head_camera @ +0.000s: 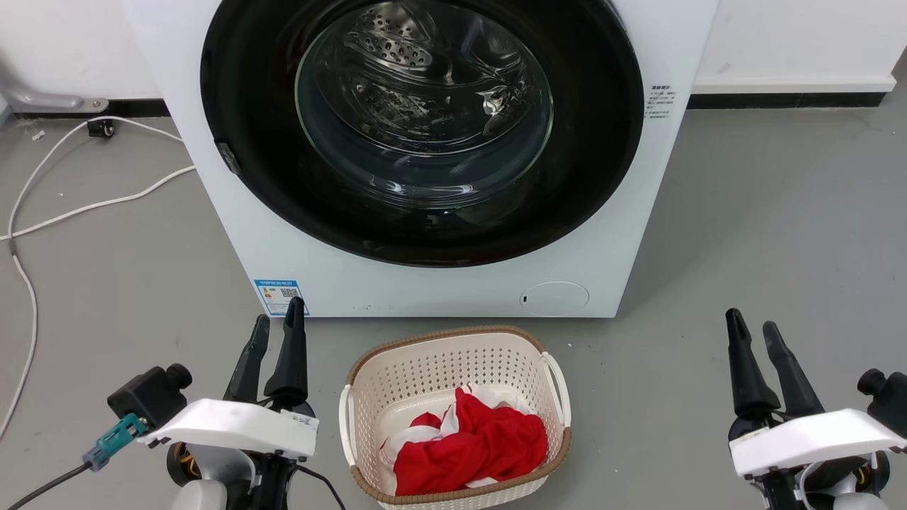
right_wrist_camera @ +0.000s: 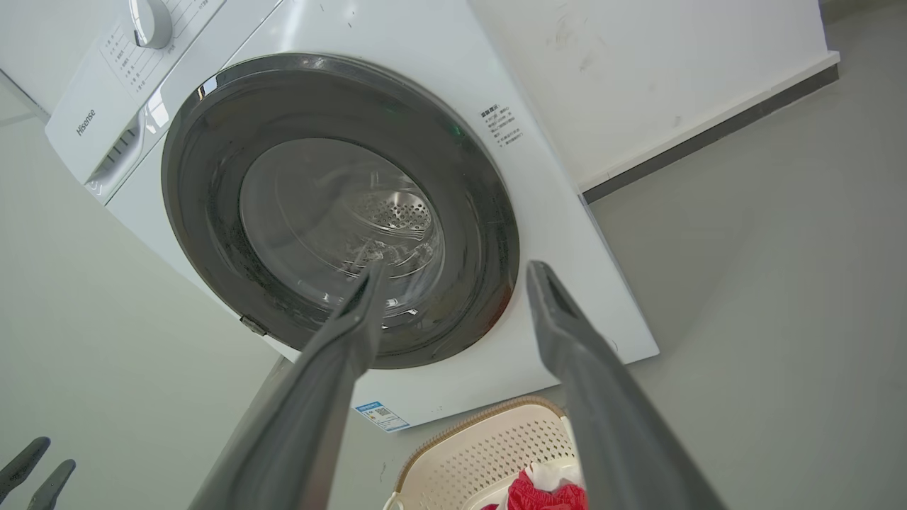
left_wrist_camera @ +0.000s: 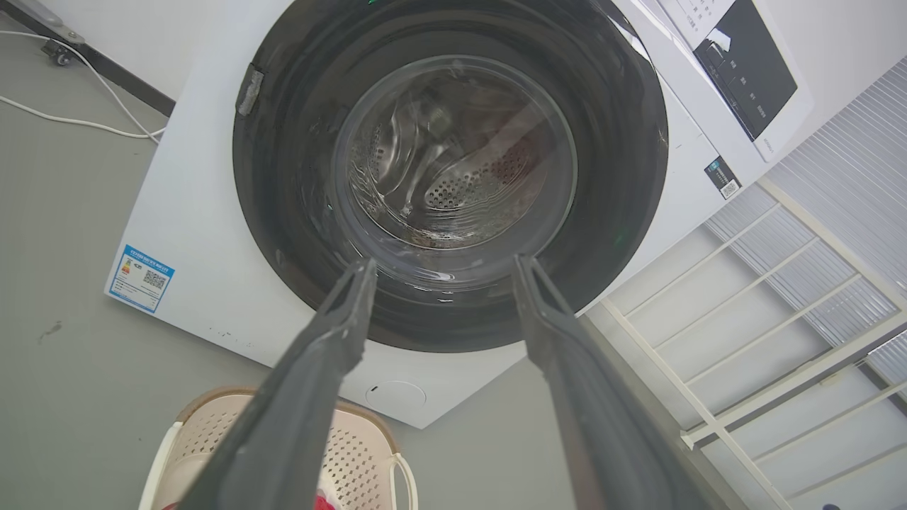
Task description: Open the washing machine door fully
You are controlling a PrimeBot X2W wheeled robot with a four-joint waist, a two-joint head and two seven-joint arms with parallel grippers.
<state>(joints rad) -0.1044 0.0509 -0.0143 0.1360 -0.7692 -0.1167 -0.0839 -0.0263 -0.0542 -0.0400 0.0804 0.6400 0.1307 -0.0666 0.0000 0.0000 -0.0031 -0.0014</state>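
The door [head_camera: 423,120] sits shut, flush on the white machine [head_camera: 297,269], which stands on a grey floor [head_camera: 779,212] against a white wall [head_camera: 779,35]. The left tool [head_camera: 278,312] and right tool [head_camera: 750,319] hang low either side of a basket [head_camera: 453,333], fingers parted, empty.

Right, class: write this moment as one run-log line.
door: shut | left claw: open, clear of door | right claw: open, clear of door | basket: before washer, red cloth inside
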